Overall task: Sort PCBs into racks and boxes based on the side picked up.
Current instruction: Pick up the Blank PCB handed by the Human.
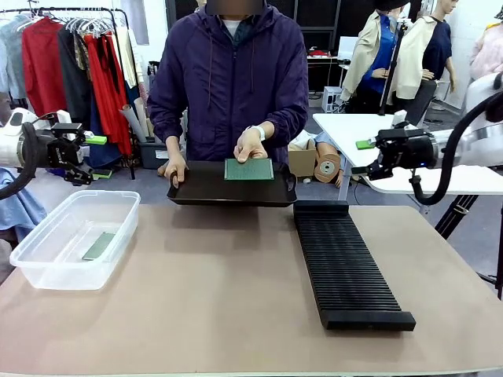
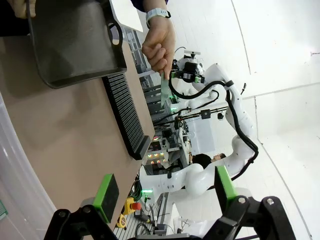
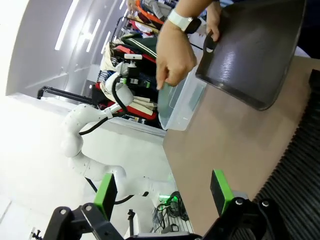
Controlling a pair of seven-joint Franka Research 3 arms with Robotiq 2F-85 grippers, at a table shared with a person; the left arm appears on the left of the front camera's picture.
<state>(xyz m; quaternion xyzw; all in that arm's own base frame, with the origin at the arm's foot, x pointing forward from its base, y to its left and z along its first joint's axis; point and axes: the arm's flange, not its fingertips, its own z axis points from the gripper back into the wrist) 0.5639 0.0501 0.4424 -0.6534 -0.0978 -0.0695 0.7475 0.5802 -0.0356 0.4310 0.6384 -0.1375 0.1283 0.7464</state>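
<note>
I have both pincers raised with nothing in them. The left pincer (image 1: pixel 97 157) stands wide open at the far left, beyond the clear box (image 1: pixel 31 263). The right pincer (image 1: pixel 363 157) is just as wide at the far right, beyond the black rack (image 1: pixel 346 267). 1 PCB (image 1: pixel 99 246) lies flat on the box's floor. A person at the far side grips the black tray (image 1: pixel 204 192) by its left handle with 1 hand (image 1: pixel 174 167). The other hand (image 1: pixel 250 145) holds a 2nd PCB (image 1: pixel 249 169) by its top edge over the tray. The rack lies on the right half of the counter (image 1: pixel 236 314), its long side running near to far.
</note>
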